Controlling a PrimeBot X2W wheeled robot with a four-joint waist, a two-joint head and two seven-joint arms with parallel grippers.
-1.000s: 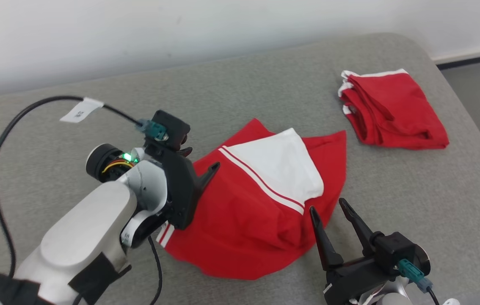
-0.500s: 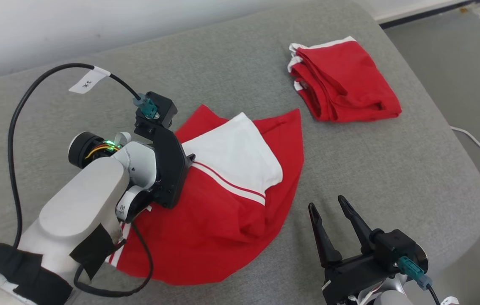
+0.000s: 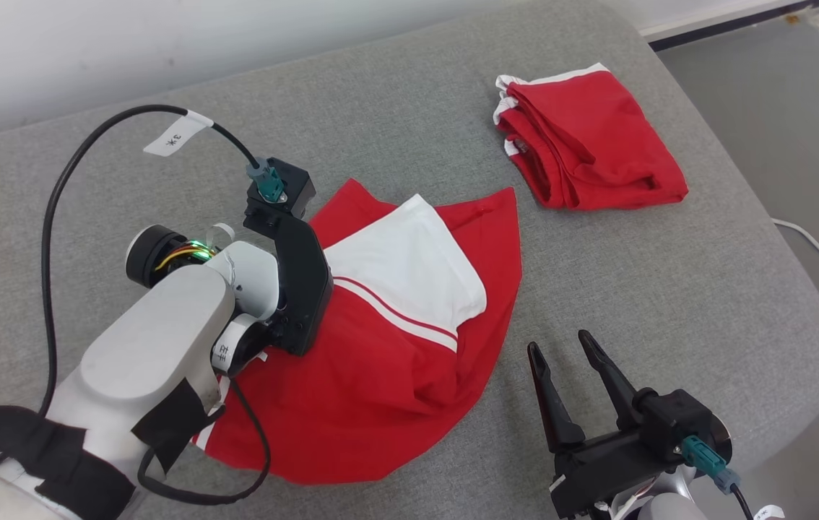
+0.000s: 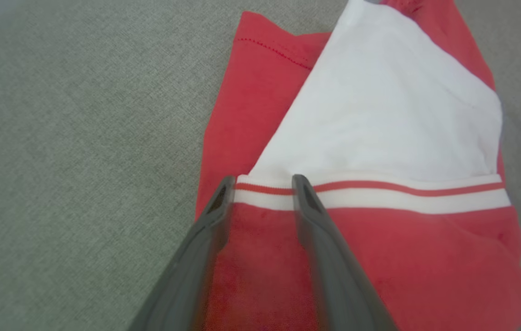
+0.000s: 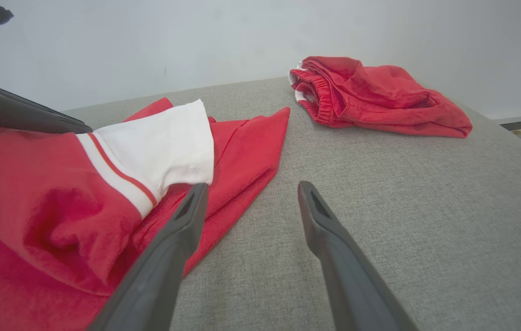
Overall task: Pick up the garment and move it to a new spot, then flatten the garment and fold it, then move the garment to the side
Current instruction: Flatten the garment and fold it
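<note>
Left end effector, fingers apart, straddles garment at striped band, probably to pinch it; right end effector hovers spread by tabletop front edge.

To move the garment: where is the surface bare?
Bare: the strip between garment and folded pile, and the near right corner beside the right gripper. Crowded: the near left, under the left arm and cable.

My left forearm is a pale grey shell wrapped in black straps. A black cable with a white tag loops into a teal plug; a green light glows at the wrist. The right gripper has dark tapered fingers.
</note>
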